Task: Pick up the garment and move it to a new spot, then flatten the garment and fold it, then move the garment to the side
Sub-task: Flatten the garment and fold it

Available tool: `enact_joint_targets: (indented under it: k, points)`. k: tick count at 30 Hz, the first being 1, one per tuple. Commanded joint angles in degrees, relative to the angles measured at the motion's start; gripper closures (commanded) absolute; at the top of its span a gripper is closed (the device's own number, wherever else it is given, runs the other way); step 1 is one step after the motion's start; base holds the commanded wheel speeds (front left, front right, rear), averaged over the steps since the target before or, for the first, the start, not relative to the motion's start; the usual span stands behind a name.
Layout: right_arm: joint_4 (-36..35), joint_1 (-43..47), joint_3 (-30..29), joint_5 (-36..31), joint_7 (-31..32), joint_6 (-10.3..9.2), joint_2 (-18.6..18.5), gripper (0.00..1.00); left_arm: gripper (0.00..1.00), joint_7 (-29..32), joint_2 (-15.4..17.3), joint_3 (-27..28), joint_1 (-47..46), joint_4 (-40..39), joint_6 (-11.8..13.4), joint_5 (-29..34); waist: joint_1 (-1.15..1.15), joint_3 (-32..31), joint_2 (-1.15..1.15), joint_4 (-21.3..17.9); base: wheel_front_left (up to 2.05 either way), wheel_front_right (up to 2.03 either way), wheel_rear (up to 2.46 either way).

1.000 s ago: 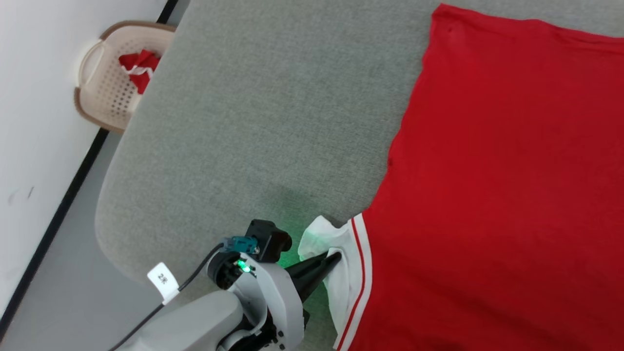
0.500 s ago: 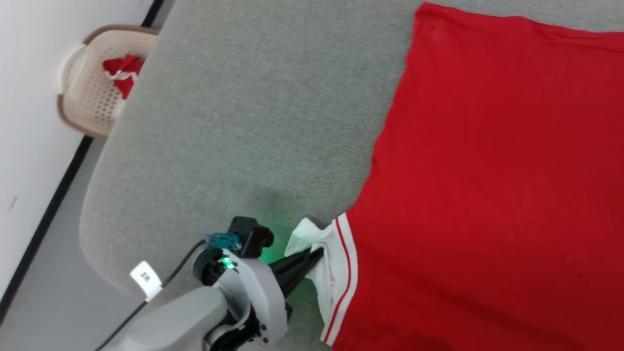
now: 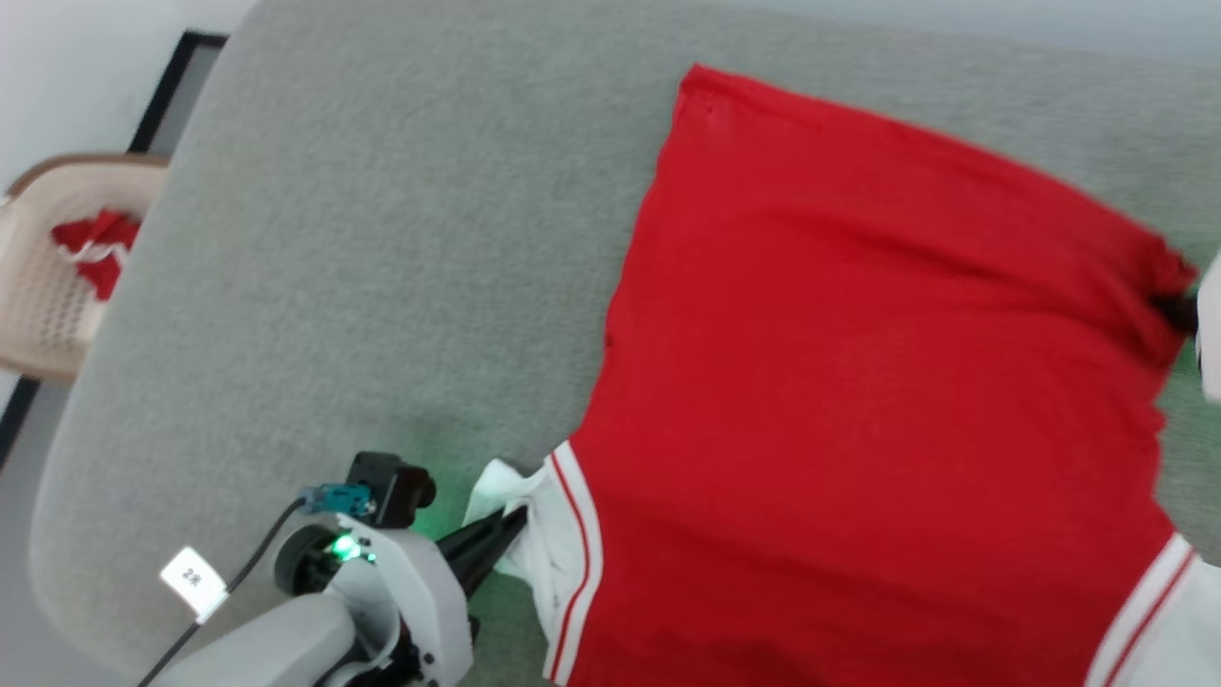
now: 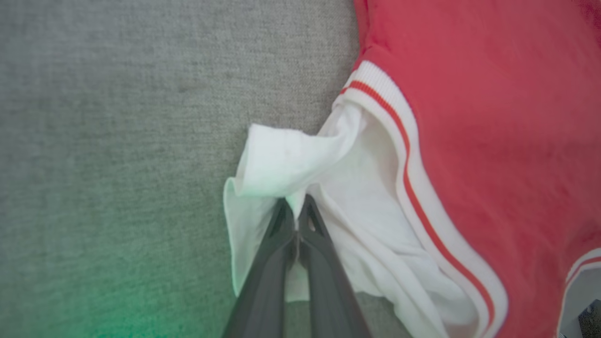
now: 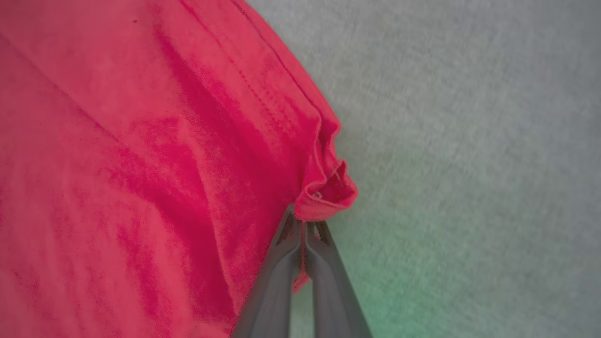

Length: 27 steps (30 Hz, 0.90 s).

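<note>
The left gripper (image 4: pixel 296 206) pinches the white sleeve (image 4: pixel 291 159) of the red, white-sleeved jersey garment (image 3: pixel 858 382), which lies spread plain side up on the grey fabric table (image 3: pixel 382 239). The right gripper (image 5: pixel 305 220) clamps a red hem corner (image 5: pixel 328 188). Flattening seems underway; folding and moving aside are not yet done.

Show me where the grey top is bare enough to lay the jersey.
Widest bare patch: the grey top left of the garment, out to its rounded edge near the basket. A narrower strip lies beyond the far hem. Crowded: the white sleeve pinched by the left gripper and the red corner pinched by the right gripper.
</note>
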Motion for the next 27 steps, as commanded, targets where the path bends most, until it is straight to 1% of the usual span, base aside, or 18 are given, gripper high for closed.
enact_joint_targets:
  k: [1,4,7,10,12,14,16,19,22,27]
  points:
    - [-0.7,3.2,0.5,0.6,-0.2,-0.02,-0.7,1.0,1.0,1.2,1.5,0.2,1.1,2.8,3.0,-0.6,0.0,-3.8,0.0,-4.1,0.0,0.0,0.0]
    - [-5.5,9.8,0.1,2.7,-1.9,-0.02,-2.7,1.0,1.0,1.0,2.4,0.4,1.7,1.4,3.5,-0.9,0.0,-5.1,0.0,-5.8,0.0,0.0,0.0]
    - [-8.6,16.5,-1.3,4.3,-3.5,-0.02,-3.9,1.0,1.0,0.9,2.9,0.6,2.3,-0.1,4.0,-1.2,0.0,-5.9,0.0,-7.1,0.0,0.0,0.0]
    - [-10.7,23.3,-2.9,5.1,-4.9,-0.05,-3.8,1.0,1.0,0.7,3.4,0.5,2.9,-1.7,4.3,-1.5,0.0,-6.5,0.0,-8.1,0.0,0.0,0.0]
    - [-11.1,28.0,-4.4,5.7,-5.8,-0.05,-3.0,1.0,1.0,0.7,3.6,0.5,3.2,-2.5,4.6,-1.6,0.0,-6.7,0.0,-8.4,0.0,0.0,0.0]
    - [-10.8,32.0,-6.1,4.4,-7.0,-0.08,-2.6,1.0,1.0,0.8,3.8,0.5,3.5,-3.2,4.8,-1.7,0.0,-6.9,0.0,-8.6,0.0,0.0,0.0]
    - [-10.0,35.9,-8.0,4.5,-8.2,-0.11,-0.9,1.0,1.0,0.8,4.2,0.5,3.7,-3.7,5.1,-1.7,0.0,-6.9,0.0,-8.8,0.0,0.0,0.0]
    - [-8.1,40.3,-9.3,2.4,-9.7,-0.21,1.2,1.0,1.0,0.7,4.5,0.6,4.0,-4.3,5.3,-1.8,0.0,-7.0,0.0,-9.0,0.0,0.0,0.0]
    - [-5.6,42.5,-10.4,0.6,-11.1,-0.25,4.0,1.0,1.0,0.6,4.8,0.7,4.1,-4.8,5.6,-1.9,0.0,-7.0,0.0,-9.1,0.0,0.0,0.0]
    - [-0.9,42.9,-11.3,-2.7,-12.1,-0.5,6.8,1.0,1.0,0.6,5.0,0.8,4.3,-5.2,5.7,-2.1,0.0,-7.0,0.0,-9.2,0.0,0.0,0.0]
